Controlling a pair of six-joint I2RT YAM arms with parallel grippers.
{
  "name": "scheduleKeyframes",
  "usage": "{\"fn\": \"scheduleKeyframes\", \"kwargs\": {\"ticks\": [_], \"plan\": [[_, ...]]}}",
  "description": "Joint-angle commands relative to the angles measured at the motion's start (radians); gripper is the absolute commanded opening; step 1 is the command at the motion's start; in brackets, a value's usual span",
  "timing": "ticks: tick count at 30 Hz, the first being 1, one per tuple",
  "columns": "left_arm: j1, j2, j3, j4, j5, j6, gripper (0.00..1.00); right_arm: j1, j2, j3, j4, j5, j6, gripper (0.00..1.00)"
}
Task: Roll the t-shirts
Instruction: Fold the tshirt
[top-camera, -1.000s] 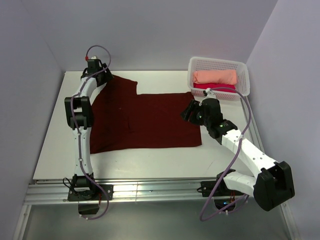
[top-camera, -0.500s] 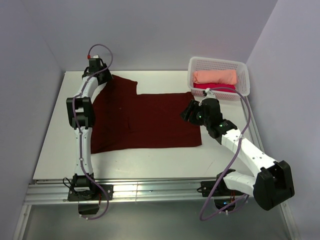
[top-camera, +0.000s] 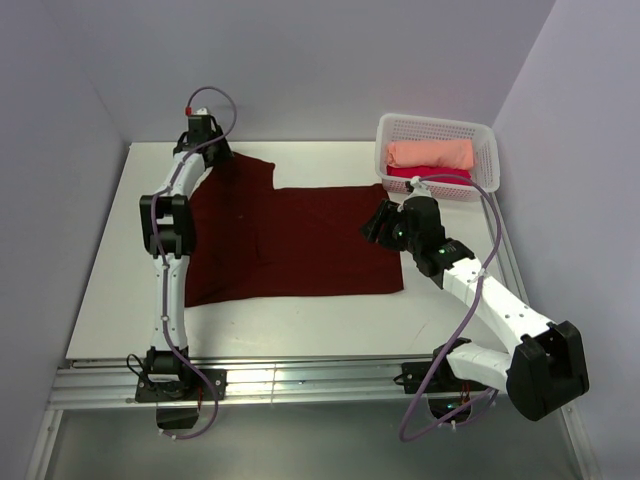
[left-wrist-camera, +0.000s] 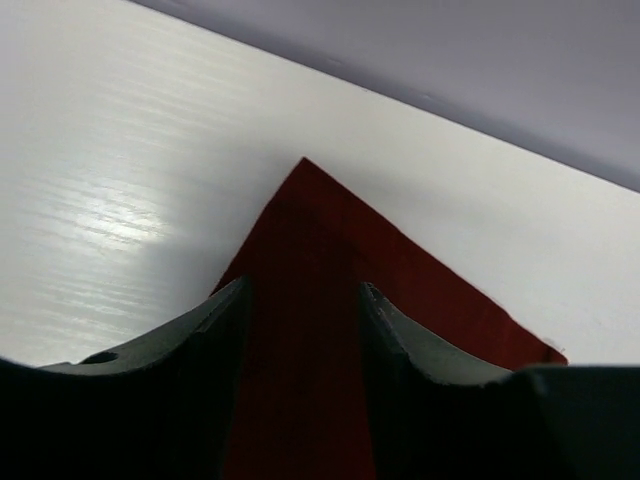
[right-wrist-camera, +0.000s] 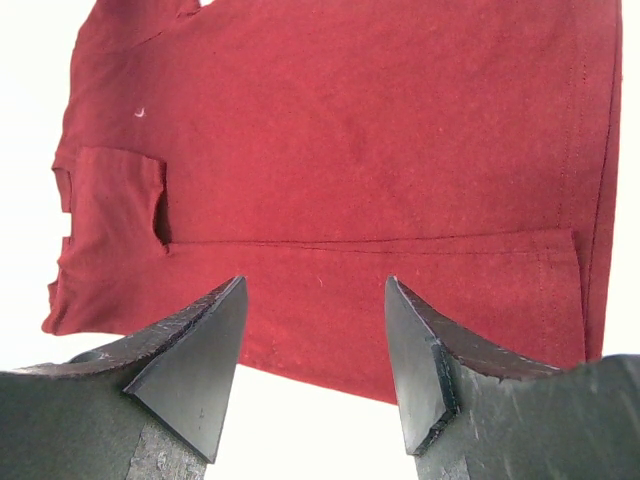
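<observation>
Pale lilac walls (top-camera: 330, 60) enclose a white table (top-camera: 110, 260). The maroon t-shirt (top-camera: 300, 240) lies flat on it, with its sleeve corner between the parted jaws of the left gripper (left-wrist-camera: 302, 290) and its body beneath the open, empty right gripper (right-wrist-camera: 315, 285). Beyond the right gripper, a white basket (top-camera: 487, 150) holds a peach t-shirt (top-camera: 430, 153) over a pink t-shirt (top-camera: 415, 173).

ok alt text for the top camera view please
A dark maroon t-shirt lies flat on a white table between two robot arms. The left gripper is at its far left corner, the right gripper over its right edge, both open. A white basket at far right holds a peach shirt and a pink shirt.
</observation>
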Motion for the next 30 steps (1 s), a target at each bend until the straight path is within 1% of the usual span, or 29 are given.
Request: {"fn": "scheduleKeyframes", "kwargs": {"ticks": [1,2,3,5,9,17,19,23,24,27,30], "plan": [[0.01,-0.026,-0.026,0.035,-0.049,-0.015,0.53,0.009,-0.017,0.008,0.013,0.005,-0.013,0.64],[0.01,-0.03,-0.033,0.038,-0.052,-0.015,0.57,0.009,-0.017,0.008,0.015,0.005,-0.014,0.64],[0.01,-0.036,-0.041,0.041,-0.057,-0.015,0.71,0.009,-0.015,0.009,0.012,0.003,-0.014,0.64],[0.008,-0.033,-0.035,0.036,-0.061,-0.017,0.75,0.009,-0.012,0.014,0.012,0.002,-0.014,0.64],[0.002,-0.023,-0.009,0.007,-0.097,-0.012,0.75,0.009,-0.012,0.018,0.006,-0.001,-0.014,0.64],[-0.001,-0.041,-0.012,-0.062,-0.187,-0.007,0.75,0.009,0.003,0.017,0.016,-0.027,-0.008,0.64],[-0.001,-0.033,0.005,-0.085,-0.178,0.028,0.75,0.009,0.008,0.017,0.018,-0.035,-0.01,0.64],[-0.021,-0.006,0.046,-0.108,-0.221,0.101,0.75,0.009,0.017,0.02,0.021,-0.049,-0.007,0.64],[-0.027,-0.004,0.054,-0.109,-0.221,0.13,0.73,0.007,0.017,0.02,0.021,-0.05,-0.007,0.64],[-0.038,0.005,0.069,-0.117,-0.198,0.146,0.69,0.009,0.018,0.021,0.021,-0.049,-0.007,0.64],[-0.038,0.007,0.071,-0.112,-0.163,0.163,0.69,0.009,0.018,0.021,0.018,-0.047,-0.007,0.63]]}}
